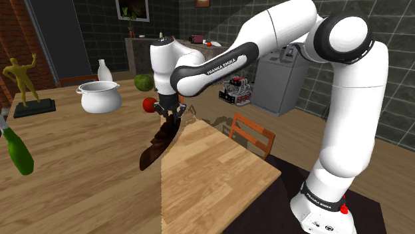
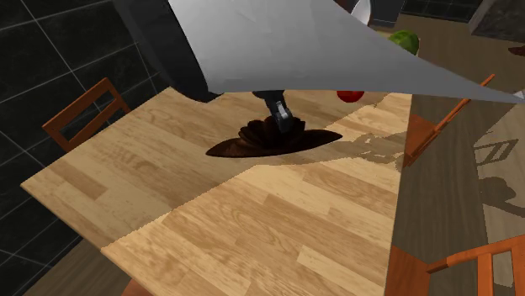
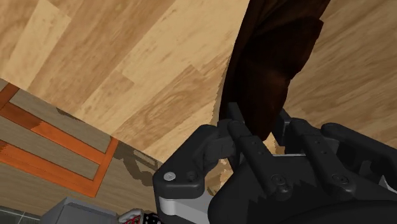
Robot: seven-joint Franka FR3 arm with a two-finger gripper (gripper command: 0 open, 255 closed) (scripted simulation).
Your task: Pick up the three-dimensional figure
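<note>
Dark brown figure (image 1: 157, 145) lies mid-surface on the wooden table (image 1: 86, 179), near a red fruit (image 1: 149, 104). Gripper (image 3: 259, 124) pinches its upper end between both fingers. Lift straight and slowly; the grip looks off-centre, so the long body may swing or slip.

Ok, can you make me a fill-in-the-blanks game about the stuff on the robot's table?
1. The gripper clasps a dark ____ figure.
2. The statue of a man on the dark base is ____.
3. The pot with two handles is ____.
4. The chair beside the table is ____.

Missing words: brown; yellow; white; orange.
</note>
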